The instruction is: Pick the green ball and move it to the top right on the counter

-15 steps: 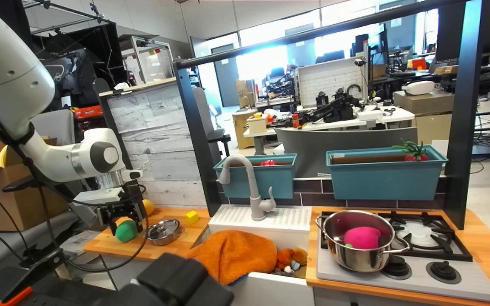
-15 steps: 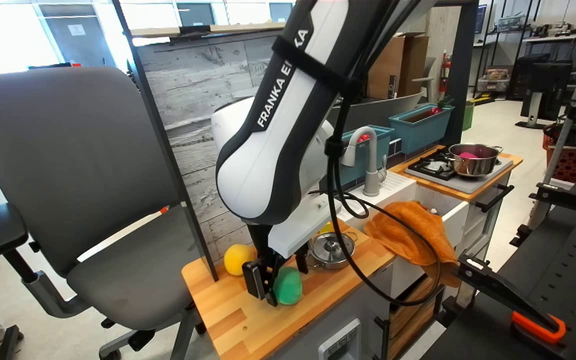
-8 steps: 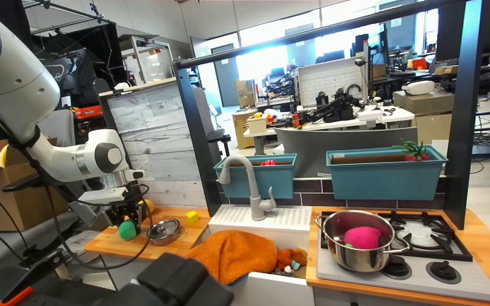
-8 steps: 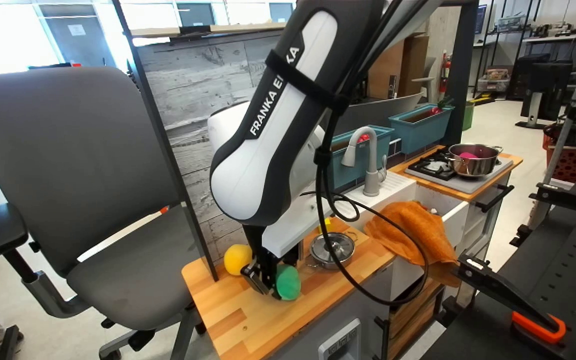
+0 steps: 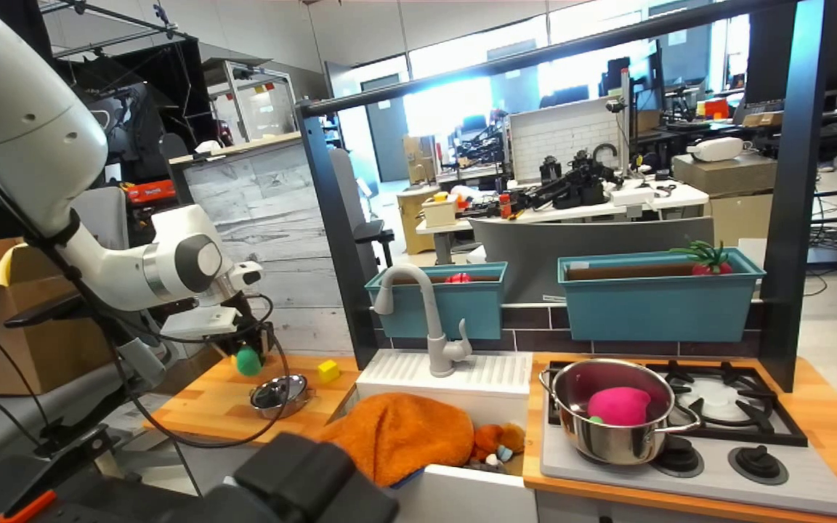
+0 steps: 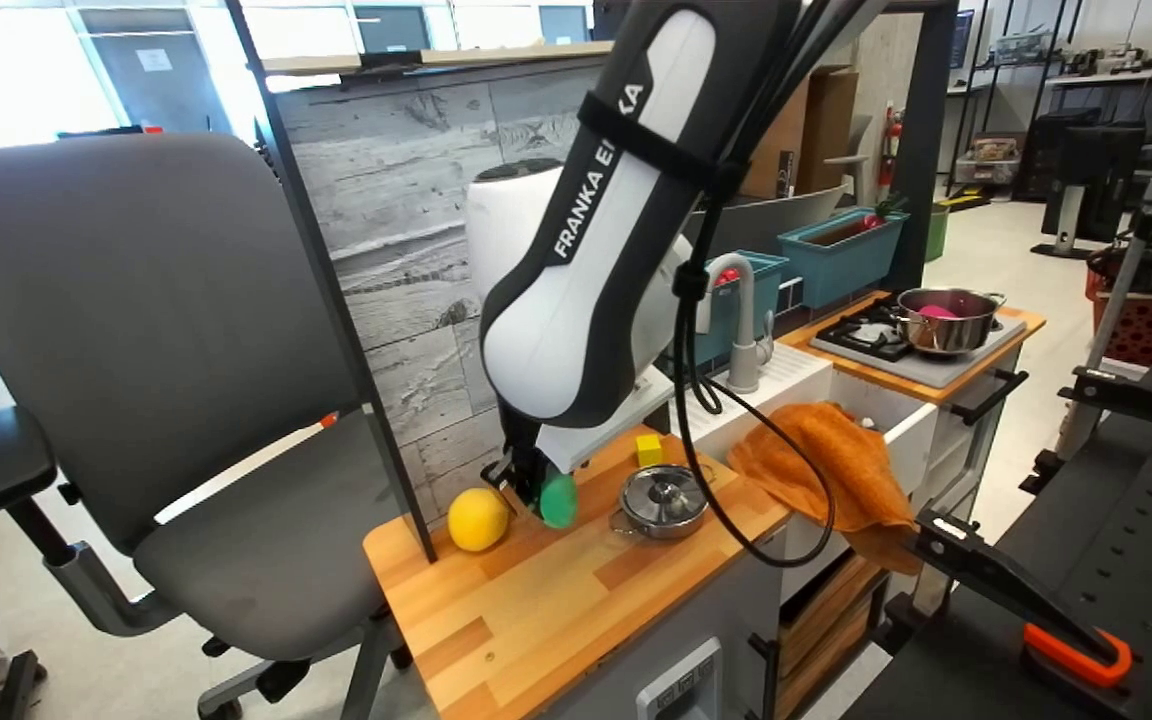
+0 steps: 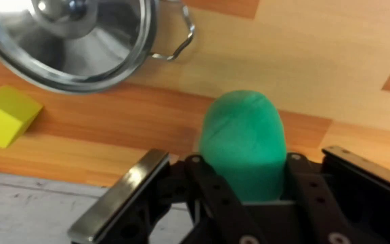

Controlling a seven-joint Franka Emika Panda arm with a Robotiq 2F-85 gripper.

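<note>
Squeezed between both black fingers, the green ball (image 7: 244, 135) looks slightly elongated in the wrist view. My gripper (image 7: 244, 157) is shut on it, one finger against each side. In both exterior views the green ball (image 5: 248, 361) (image 6: 558, 500) hangs over the wooden counter (image 6: 526, 630), raised off its surface. In an exterior view the arm covers much of the gripper (image 6: 541, 490). A yellow ball (image 6: 477, 520) rests on the counter beside it, close to the plank wall.
A small lidded steel pot (image 7: 66, 44) and a yellow block (image 7: 8, 117) sit on the counter near the gripper. A grey plank wall (image 6: 416, 280) backs it. Beyond are the faucet (image 5: 426, 312), an orange towel (image 5: 404, 436) in the sink and a steel pot (image 5: 607, 447) on the stove.
My fingers have closed around the green ball. It has risen off the counter and moved back toward the plank wall. The yellow ball, block and lidded pot stay put.
</note>
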